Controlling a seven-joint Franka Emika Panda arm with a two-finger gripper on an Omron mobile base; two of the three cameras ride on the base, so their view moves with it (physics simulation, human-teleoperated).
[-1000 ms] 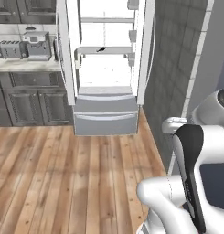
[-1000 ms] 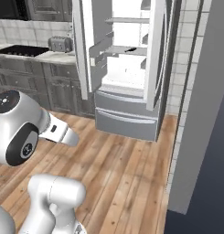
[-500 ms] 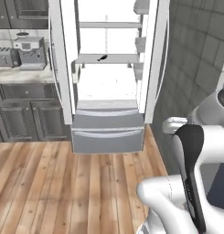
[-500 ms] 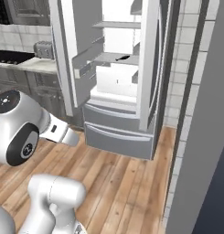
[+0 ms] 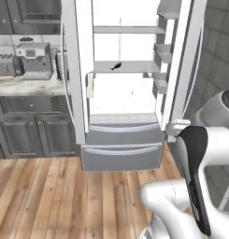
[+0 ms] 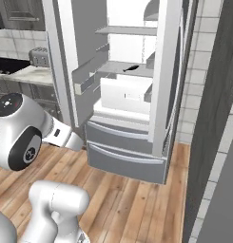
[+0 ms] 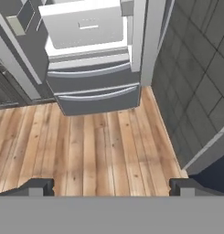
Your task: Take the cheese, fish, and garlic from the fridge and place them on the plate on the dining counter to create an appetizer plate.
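A: The gripper (image 7: 111, 186)?
B: Dark blocky tips spread wide, nothing between them, above plank flooring before the fridge (image 5: 123, 140).
A: The fish (image 5: 116, 66)?
B: Slim, dark, lying on the fridge's smooth grey middle shelf.

The fridge (image 5: 123, 93) stands at the centre of the left base frame with both doors swung open; the fish (image 5: 116, 66) lies on a middle shelf inside; two drawers sit stacked at its bottom, just above the wood floor (image 5: 55, 196); a bench (image 5: 22, 85) with appliances runs along the left; a tiled wall (image 5: 214, 56) rises at right
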